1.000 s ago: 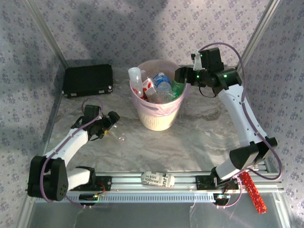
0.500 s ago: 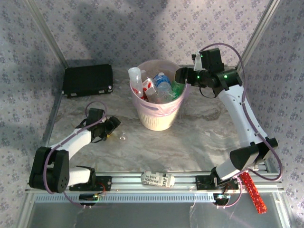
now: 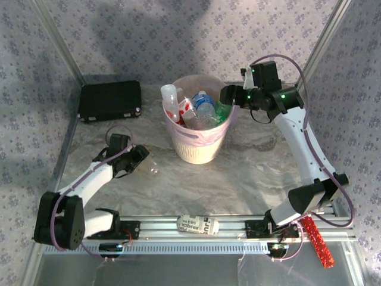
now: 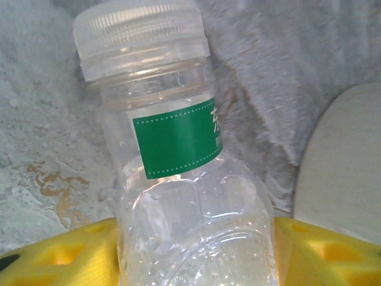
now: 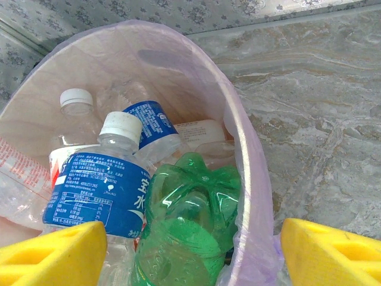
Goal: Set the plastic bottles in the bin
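Where the left gripper (image 3: 141,156) is pinching: its yellow pads (image 4: 65,253) are pressing both sides of the green-labelled bottle (image 4: 178,137), low on the clear body, toward the left edge of the tabletop (image 3: 250,173) and close to the bin (image 3: 193,149).
Grip risk: the thin wall is probably going to give under the pads, so the bottle could end up slipping out or swinging cap-down in a lift.
Bin: it is standing mid-tabletop, toward the far edge, with the plastic bottles (image 3: 196,110) heaping up to its rim.
Pile risk: a green bottle (image 5: 190,226) and a blue-labelled bottle (image 5: 98,190) are lying high in the heap, so one more dropped on top could end up rolling back out over the rim.
Right gripper (image 3: 227,94): it is hanging over the bin's right rim, jaws spread, holding nothing.
Collision risk: the two arms would be crowding one opening if the left one is brought in while the right is hovering there.
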Tool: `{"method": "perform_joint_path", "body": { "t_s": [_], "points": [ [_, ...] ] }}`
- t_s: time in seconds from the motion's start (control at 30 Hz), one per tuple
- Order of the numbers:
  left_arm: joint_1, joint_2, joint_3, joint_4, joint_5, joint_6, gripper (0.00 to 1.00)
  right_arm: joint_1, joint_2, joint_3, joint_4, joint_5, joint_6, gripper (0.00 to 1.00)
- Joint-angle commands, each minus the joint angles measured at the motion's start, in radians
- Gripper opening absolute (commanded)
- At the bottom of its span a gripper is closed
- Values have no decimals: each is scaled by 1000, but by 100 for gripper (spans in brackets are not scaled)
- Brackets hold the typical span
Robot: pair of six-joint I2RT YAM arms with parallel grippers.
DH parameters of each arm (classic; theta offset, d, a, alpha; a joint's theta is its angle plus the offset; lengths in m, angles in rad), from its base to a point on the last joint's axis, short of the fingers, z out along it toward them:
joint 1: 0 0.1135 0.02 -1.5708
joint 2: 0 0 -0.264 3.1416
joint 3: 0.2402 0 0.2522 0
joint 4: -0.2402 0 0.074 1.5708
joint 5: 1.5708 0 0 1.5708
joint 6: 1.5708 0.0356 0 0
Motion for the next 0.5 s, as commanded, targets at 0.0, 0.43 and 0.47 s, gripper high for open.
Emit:
{"method": "perform_joint_path", "body": {
  "t_s": [0.0, 0.43, 0.47],
  "points": [
    [-5, -76, 115, -100, -17, 55, 58, -6, -26, -3, 1, 13, -11, 79],
    [-53, -40, 744, -409, 49, 264, 55, -5, -26, 8, -2, 21, -7, 79],
    [-67, -10, 831, -475, 56, 296, 55, -5, -25, 8, 0, 19, -5, 79]
  ]
}}
